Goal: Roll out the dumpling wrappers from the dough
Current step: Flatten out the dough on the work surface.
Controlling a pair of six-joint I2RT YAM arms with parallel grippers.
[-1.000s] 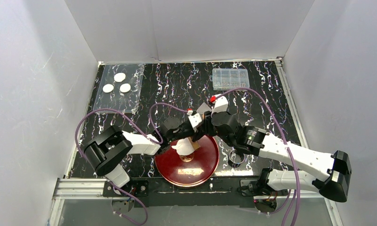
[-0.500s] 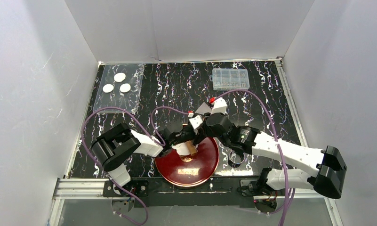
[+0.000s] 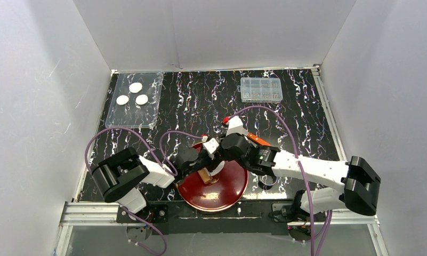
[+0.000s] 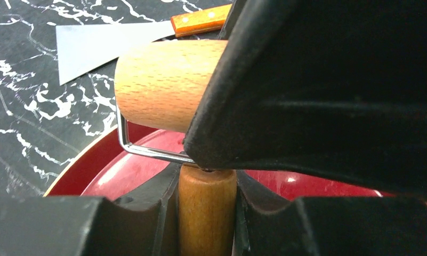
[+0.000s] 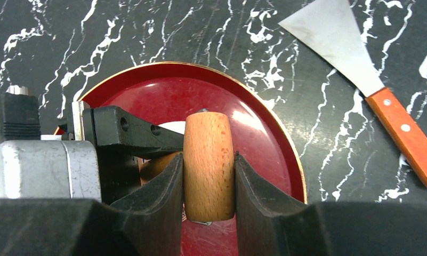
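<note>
currently both grippers meet over the red plate (image 3: 228,193), which sits at 6 o'clock on the black marbled table (image 3: 195,101). the left gripper (image 4: 207,198) has its jaws closed on the wooden handle (image 4: 207,216) of a small roller (image 5: 208,144), and the right gripper (image 5: 208,184) pinches the roller's wooden drum (image 4: 163,85) between its two fingers. a thin metal bracket (image 4: 147,151) joins drum and handle. the dough (image 5: 172,127) shows only as a sliver of white on the plate, at 10 o'clock of the drum in the right wrist view, mostly hidden behind the left gripper. three wrappers (image 3: 136,87) lie on a clear tray (image 3: 147,114) at 10 o'clock of the table, well apart from the plate. a scraper (image 5: 339,48) with an orange grip lies on the table at 1 o'clock of the plate, and a clear box (image 3: 261,89) sits further back, also at 1 o'clock
</note>
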